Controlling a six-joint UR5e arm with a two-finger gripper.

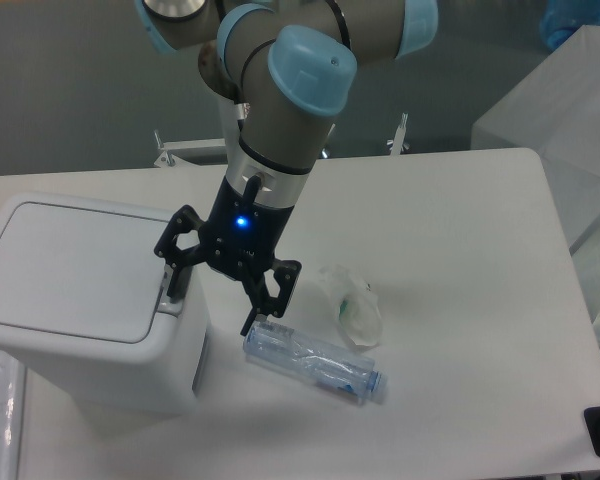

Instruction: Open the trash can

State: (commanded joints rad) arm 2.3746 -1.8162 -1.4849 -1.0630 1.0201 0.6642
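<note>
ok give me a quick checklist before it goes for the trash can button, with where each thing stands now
1. Lid of the trash can closed and flat, so there is something to open: ok.
2. Grey push-button tab visible at the lid's right edge: ok, partly hidden by a finger.
3. Gripper open, nothing held: ok.
4. One gripper finger lined up over the tab: looks close, contact cannot tell.
5. Other finger clear of the plastic bottle: cannot tell, its tip is right at the bottle's end.
6. Crumpled clear wrapper out of the way: ok.
</note>
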